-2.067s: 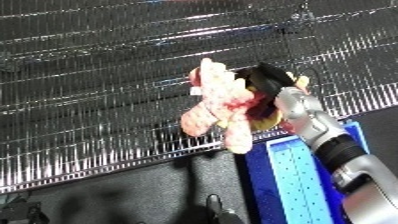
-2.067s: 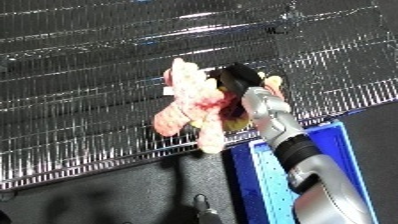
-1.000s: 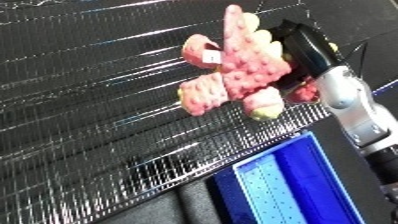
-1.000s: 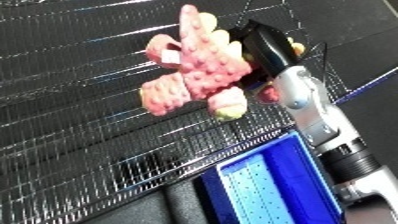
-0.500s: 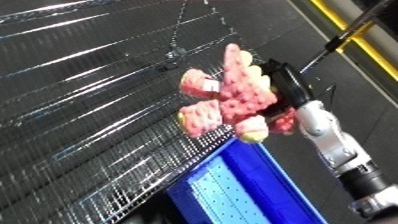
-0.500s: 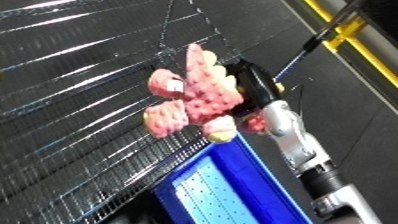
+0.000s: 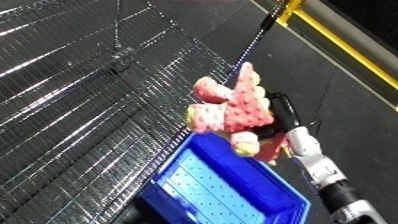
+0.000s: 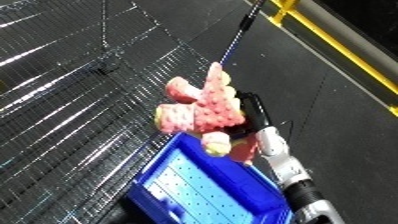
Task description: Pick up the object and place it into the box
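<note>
The right hand (image 7: 282,111) is mostly hidden behind the pink plush toy (image 7: 233,111); only a dark strip shows at the toy's right side, so its fingers cannot be seen. The blue bin (image 7: 222,190), below the toy, is cut off by the lower edge. The toy's details are blurred. The forearm (image 7: 315,167) leaves the picture at the lower right corner.

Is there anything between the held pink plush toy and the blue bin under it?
Nothing: in the left eye view the pink plush toy, held by the right hand, hangs over the blue bin's far rim.
</note>
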You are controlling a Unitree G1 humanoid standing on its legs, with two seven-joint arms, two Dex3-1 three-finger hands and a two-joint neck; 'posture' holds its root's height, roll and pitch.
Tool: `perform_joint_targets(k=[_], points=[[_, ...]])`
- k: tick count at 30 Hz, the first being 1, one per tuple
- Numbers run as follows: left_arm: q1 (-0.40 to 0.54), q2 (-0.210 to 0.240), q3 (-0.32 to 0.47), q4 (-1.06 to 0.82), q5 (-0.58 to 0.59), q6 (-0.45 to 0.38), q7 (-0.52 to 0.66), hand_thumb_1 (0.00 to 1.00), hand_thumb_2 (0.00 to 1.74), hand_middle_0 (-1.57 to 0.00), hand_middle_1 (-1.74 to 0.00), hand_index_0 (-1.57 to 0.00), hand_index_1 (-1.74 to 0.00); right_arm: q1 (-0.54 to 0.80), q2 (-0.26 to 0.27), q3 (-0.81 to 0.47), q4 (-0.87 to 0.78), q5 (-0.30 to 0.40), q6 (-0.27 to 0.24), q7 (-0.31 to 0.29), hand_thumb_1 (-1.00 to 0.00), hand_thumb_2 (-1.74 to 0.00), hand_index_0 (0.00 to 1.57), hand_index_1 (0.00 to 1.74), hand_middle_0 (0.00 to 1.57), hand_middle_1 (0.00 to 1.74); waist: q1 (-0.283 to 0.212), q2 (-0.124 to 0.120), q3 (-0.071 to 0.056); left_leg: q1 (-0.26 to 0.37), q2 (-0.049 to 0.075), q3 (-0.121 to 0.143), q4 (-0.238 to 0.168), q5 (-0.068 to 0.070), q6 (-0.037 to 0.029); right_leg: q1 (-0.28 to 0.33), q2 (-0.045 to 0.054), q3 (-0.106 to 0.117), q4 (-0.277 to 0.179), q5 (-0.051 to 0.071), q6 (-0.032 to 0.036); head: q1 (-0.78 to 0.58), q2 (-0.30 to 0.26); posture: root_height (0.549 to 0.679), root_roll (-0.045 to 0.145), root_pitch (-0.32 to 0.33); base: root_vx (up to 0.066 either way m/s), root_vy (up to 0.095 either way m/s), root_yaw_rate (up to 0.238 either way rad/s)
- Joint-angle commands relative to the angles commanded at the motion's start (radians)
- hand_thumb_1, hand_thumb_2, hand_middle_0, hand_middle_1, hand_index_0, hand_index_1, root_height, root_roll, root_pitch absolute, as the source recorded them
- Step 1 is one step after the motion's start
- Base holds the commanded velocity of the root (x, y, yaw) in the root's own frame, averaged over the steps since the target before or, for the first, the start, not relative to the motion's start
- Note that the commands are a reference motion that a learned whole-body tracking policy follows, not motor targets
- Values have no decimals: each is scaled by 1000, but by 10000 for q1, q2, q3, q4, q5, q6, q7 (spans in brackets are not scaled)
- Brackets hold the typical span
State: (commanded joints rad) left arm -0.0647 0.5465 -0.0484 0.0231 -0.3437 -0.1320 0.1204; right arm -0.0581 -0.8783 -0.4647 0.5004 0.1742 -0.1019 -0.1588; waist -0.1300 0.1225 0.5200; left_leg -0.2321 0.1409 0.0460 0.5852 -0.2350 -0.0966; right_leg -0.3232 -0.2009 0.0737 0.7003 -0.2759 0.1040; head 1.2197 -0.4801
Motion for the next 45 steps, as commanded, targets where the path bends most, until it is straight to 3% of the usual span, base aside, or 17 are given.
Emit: perform_joint_targets(k=[10,20,30,45], points=[[-358,-10,-412,199,65,-113,-26,1000,1740,-1570,-1740,-1570,-1740,-498,553,317,2828,697,66,42,-1000,-1740,1570,1740,1570,1740,-154,276,0,141,-58,24,8,-25,-24,180,-35,-11,-26,-45,-74,661,-1123,643,69,-75,-3,14,-3],[-588,134,-624,180,221,-174,-66,1000,1740,-1570,-1740,-1570,-1740,-982,423,742,5226,619,289,363,-500,-870,785,870,785,870,-183,509,-25,257,-95,68,-151,20,-52,283,-22,21,-165,-15,-78,956,-1271,646,73,-73,1,7,-29],[-574,211,-655,46,395,-186,-89,1000,1740,-1570,-1740,-1570,-1740,-1047,284,959,5716,322,347,433,0,0,0,0,0,0,-208,581,-144,262,-79,93,-290,88,-75,290,-5,71,-337,29,-65,896,-1408,648,75,-62,3,1,-22],[-208,204,-387,-95,542,-198,-64,1000,1740,-1570,-1740,-1570,-1740,-1044,526,1152,5094,273,267,302,0,0,0,0,0,0,-60,493,-258,257,-14,107,-361,138,-98,223,51,67,-324,5,-22,477,-1505,648,76,-55,16,-14,-2]])
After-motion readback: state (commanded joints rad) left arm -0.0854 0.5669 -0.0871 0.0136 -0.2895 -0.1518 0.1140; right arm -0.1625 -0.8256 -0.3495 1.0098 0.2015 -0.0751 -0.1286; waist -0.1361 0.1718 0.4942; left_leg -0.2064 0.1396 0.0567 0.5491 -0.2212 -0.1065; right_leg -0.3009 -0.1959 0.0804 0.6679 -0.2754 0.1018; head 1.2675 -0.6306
